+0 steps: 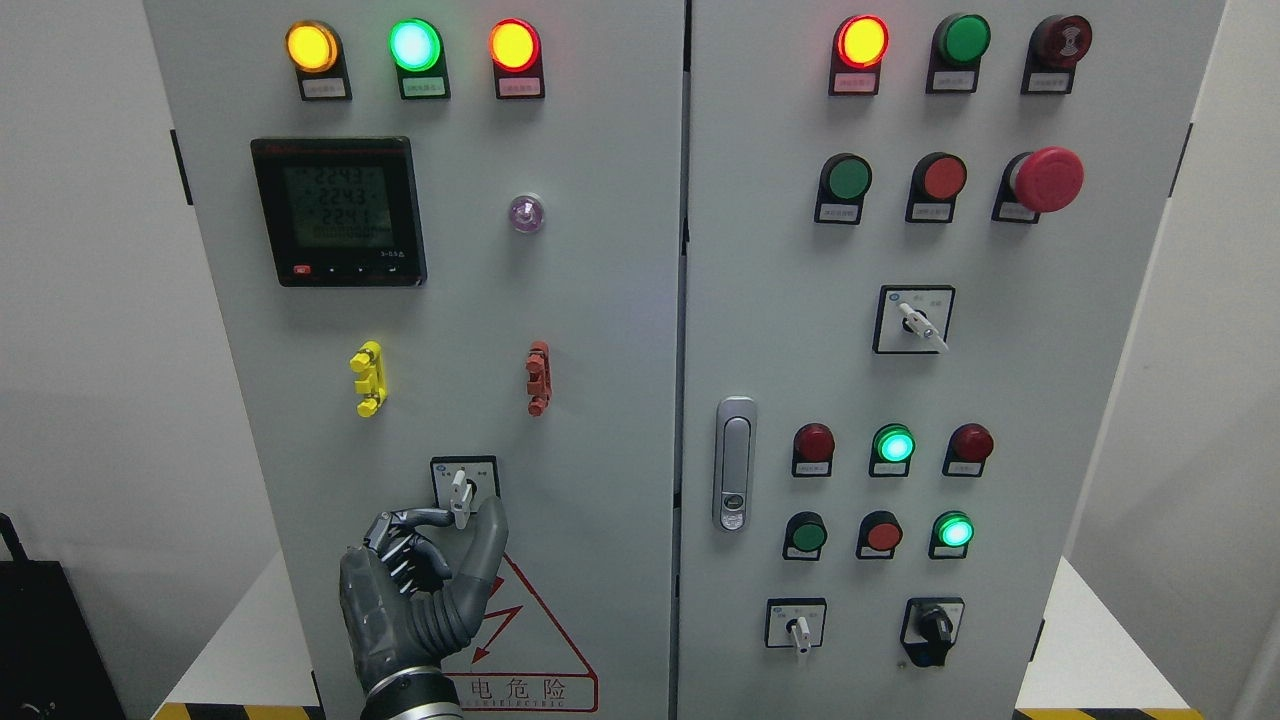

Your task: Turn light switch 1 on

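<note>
1. While the lamps glow up top, the left hand (425,575) is raised to the left door (600,330) of the grey box, low down.
2. The hand comes up from the bottom edge, left of the middle. No right hand shows.
3. The switch (461,492) is a small white knob in a black square frame. It sits low on the left door, under the yellow clip (367,378) and the red clip (538,377), and just above the red warning sign (535,640).
4. The knob points almost straight up and down.
5. Two fingertips (490,515) pinch the bottom end of the knob, one from each side. The other fingers are curled in. So the hand is closed on the switch.
6. I think the reach is done and the grab is done.
7. What is left, I think, is the turn. The knob looks like it is not turned to a side yet.
8. I cannot tell which lamp goes with this switch, so I cannot say a light has come on from it. The labels are too small to read.
9. After the turn, the hand has to let go and come away.
</note>
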Robot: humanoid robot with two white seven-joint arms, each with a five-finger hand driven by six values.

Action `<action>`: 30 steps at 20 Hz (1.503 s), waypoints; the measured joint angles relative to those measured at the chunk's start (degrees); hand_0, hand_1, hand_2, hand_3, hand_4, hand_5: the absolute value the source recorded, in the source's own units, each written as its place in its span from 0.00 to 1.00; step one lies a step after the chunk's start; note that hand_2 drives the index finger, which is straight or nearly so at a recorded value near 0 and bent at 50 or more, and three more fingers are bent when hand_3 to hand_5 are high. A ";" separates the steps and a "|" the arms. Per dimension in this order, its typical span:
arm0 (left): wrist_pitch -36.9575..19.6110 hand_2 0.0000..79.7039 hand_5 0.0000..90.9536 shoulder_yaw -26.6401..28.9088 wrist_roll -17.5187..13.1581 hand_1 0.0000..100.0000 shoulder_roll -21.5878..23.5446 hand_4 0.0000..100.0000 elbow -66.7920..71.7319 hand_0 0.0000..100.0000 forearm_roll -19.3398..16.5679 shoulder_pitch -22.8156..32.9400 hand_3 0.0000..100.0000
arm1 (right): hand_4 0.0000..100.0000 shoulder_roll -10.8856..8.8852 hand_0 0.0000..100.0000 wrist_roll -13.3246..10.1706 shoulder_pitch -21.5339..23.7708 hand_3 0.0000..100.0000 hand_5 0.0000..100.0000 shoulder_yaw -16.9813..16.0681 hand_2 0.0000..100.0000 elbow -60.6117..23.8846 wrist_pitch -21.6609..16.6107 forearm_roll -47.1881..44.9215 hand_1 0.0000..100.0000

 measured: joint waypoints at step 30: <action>1.47 0.74 0.97 0.07 0.00 0.56 -0.12 1.00 0.32 0.06 0.17 -0.92 1.00 | 0.00 0.00 0.00 0.00 0.00 0.00 0.00 0.00 0.00 0.00 0.00 0.00 0.00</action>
